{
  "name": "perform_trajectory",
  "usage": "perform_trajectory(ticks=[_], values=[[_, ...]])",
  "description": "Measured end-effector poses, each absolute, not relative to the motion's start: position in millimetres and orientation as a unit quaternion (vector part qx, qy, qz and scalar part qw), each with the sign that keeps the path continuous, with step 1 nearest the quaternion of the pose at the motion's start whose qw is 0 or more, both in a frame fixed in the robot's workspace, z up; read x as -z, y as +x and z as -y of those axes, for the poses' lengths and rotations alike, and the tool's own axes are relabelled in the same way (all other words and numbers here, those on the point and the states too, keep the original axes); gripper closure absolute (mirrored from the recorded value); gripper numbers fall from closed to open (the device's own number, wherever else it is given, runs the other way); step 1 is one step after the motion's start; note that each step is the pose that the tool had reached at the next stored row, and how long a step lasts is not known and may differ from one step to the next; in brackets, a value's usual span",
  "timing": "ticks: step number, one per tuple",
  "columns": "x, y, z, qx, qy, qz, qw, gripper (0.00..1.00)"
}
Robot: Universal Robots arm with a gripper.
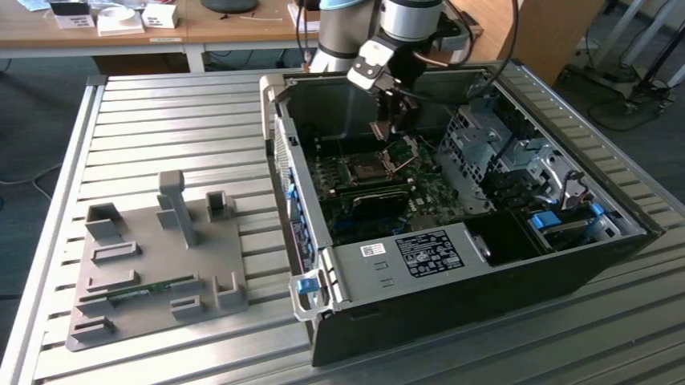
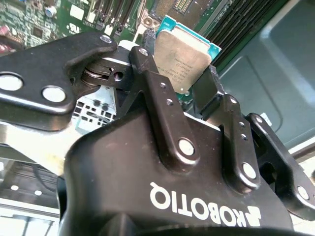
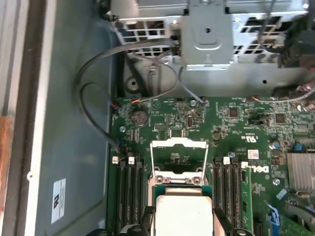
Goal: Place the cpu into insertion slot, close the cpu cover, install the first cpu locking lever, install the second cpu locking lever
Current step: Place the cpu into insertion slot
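Plainly, the first step is in hand. Taking the exterior view from its left, a grey fixture plate [image 1: 150,273] lies on the slatted metal desk [image 1: 160,104], at nine o'clock of the open computer case [image 1: 471,281] and well apart from the work. Inside the case the motherboard [image 1: 364,196] lies flat, and the end effector [image 1: 387,120] hangs over it toward twelve o'clock.

In the second wrist view its fingers [image 2: 147,64] are clenched on the cpu [image 2: 187,46], gripping two opposite edges, with the dull metal top facing the camera. In the first wrist view the chip hovers above the board. The cpu cover [image 3: 178,142] is tipped up open just beside it at twelve o'clock. The chip is not yet seated and the cover is not yet closed.

Judged from this, the placement calls for the chip to be held square to the socket and level, let down with little force, and kept clear of the raised frame.

The desk is bare ribbed metal, and the case appears to rest steadily on it. At twelve o'clock in the room stands a wooden desk [image 1: 214,32] carrying small white boxes [image 1: 118,18].
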State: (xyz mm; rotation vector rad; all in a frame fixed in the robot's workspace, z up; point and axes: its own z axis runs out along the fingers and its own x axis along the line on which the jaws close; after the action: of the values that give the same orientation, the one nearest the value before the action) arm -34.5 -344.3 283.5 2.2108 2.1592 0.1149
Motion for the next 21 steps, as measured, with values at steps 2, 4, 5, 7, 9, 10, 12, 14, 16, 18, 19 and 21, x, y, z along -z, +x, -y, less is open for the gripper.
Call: perform_trajectory(ticks=[2,4,5,7,9,10,12,14,16,18,19,21], values=[[-283.3,-34.5,344.3,-0.037,0.727,-0.685,0.025,0.46],[-283.2,-34.5,344.3,-0.036,0.739,-0.672,0.026,0.46],[-283.1,-34.5,344.3,-0.036,0.745,-0.666,0.026,0.46],[-283.2,-34.6,344.3,-0.036,0.748,-0.663,0.026,0.46],[-283.1,-34.5,344.3,-0.036,0.748,-0.662,0.026,0.46],[-283.1,-34.5,344.3,-0.036,0.748,-0.662,0.026,0.46],[-282.9,-34.5,344.2,-0.034,0.748,-0.662,0.024,0.46],[-282.8,-34.6,344.2,-0.029,0.747,-0.663,0.020,0.46],[-282.8,-34.6,344.3,-0.028,0.747,-0.664,0.020,0.46],[-282.8,-34.6,344.3,-0.028,0.747,-0.664,0.020,0.46],[-282.8,-34.6,344.3,-0.028,0.747,-0.664,0.020,0.46],[-282.7,-34.6,344.3,-0.028,0.745,-0.666,0.019,0.46]])
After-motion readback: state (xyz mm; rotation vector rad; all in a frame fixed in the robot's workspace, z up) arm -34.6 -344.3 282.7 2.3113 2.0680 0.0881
